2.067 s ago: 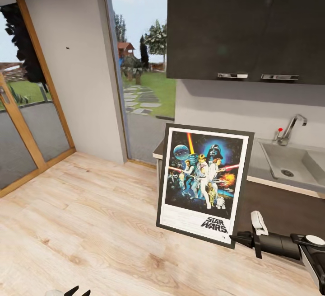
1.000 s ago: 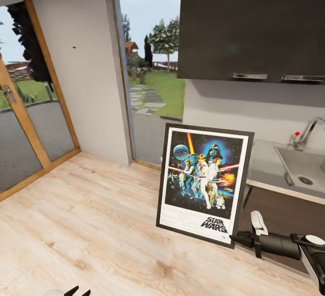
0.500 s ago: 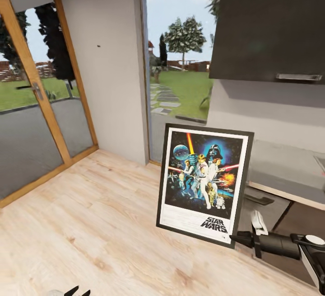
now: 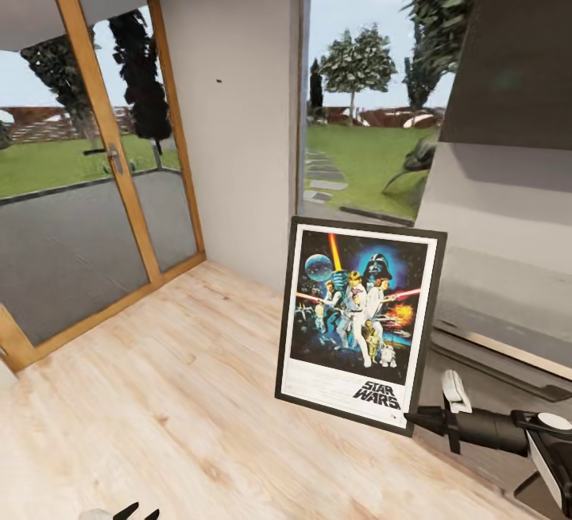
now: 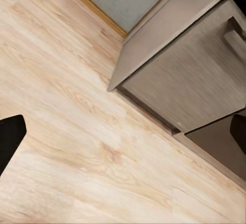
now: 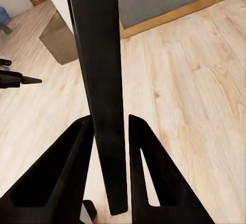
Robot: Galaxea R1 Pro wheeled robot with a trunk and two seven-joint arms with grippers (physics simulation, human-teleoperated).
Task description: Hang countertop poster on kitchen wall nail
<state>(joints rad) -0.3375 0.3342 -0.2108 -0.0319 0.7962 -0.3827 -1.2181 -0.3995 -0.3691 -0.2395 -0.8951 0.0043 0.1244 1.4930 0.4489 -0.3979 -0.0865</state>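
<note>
The framed Star Wars poster [image 4: 357, 321] stands upright in front of me, held off the floor. My right gripper [image 4: 419, 420] is shut on its lower right corner. In the right wrist view the poster [image 6: 100, 80] shows edge-on as a dark strip pinched between the two fingers [image 6: 146, 167]. A tiny dark wall nail [image 4: 219, 80] sits high on the pale grey wall, left of and well above the poster. The grey countertop [image 4: 508, 302] runs behind the poster at the right. My left gripper [image 4: 131, 513] hangs low at the bottom left, its fingers [image 5: 10, 137] wide apart over the wooden floor.
A wood-framed glass door [image 4: 95, 186] fills the left, and a tall window [image 4: 357, 123] stands beside the nail's wall. A dark upper cabinet [image 4: 516, 52] hangs at the right above the counter. Dark grey lower cabinets [image 5: 189, 75] stand close to my left gripper. Light wooden floor [image 4: 159, 393] lies open ahead.
The whole view has swung left: door, wall and nail have slid rightwards in the picture, and the sink and tap have left it. The poster stays the same in my right gripper.
</note>
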